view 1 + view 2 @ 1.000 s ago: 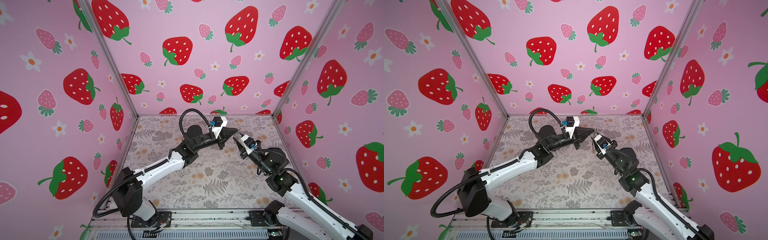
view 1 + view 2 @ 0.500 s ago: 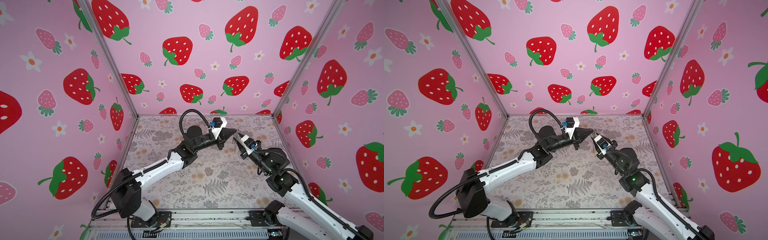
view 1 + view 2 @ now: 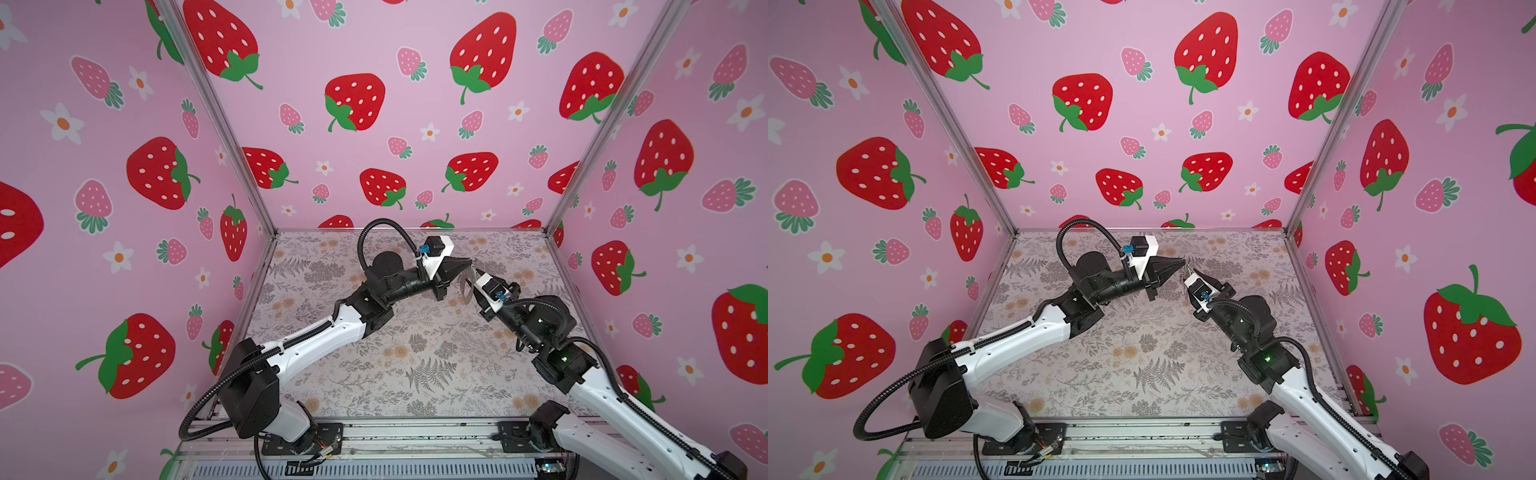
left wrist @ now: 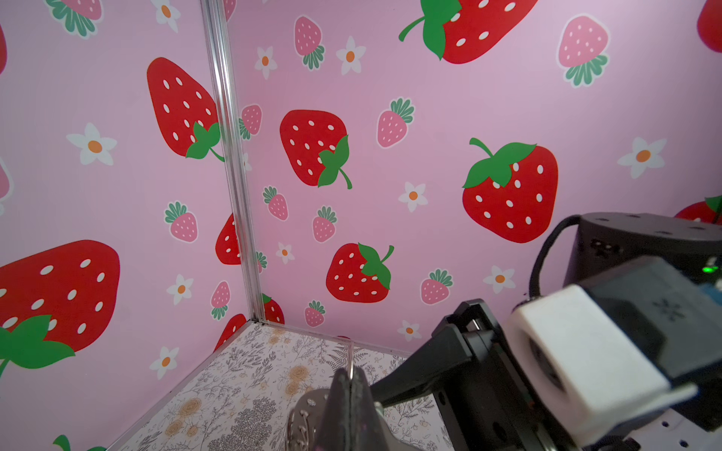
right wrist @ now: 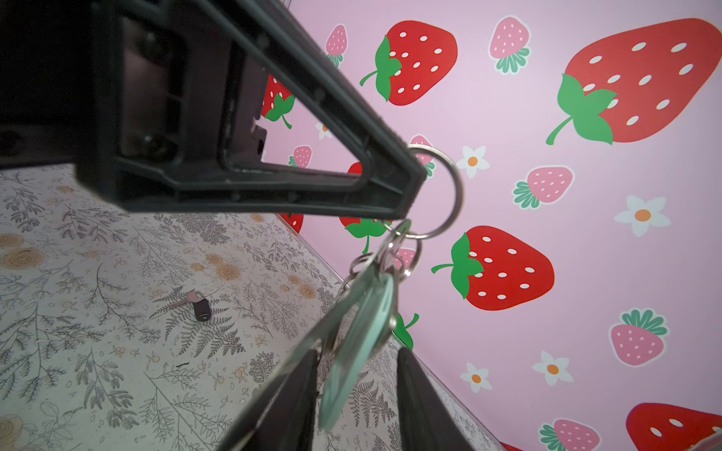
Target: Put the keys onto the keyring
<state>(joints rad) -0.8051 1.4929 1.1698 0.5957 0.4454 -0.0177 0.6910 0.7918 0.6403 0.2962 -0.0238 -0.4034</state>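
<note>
Right now the left gripper [image 5: 410,187] is pinched tight on the keyring [image 5: 365,320], gripping its big ring [image 5: 460,195] right at the fingertips. My left wrist view shows the pads [image 4: 340,410] pressed together, with the ring's edge poking out past the tips. The rest hangs off that ring: small rings, then the plate, which drops in between the fingers of the right gripper [image 5: 357,353]. Those fingers are part-way apart. The plate sits close against one and I see a gap to the other, so I can't tell whether it's actually gripped. In both top views the two grippers' tips are just beside each other. The black-headed key [image 5: 201,310] lies flat on the floral mat [image 5: 78,312], well apart from both sets of fingers.
</note>
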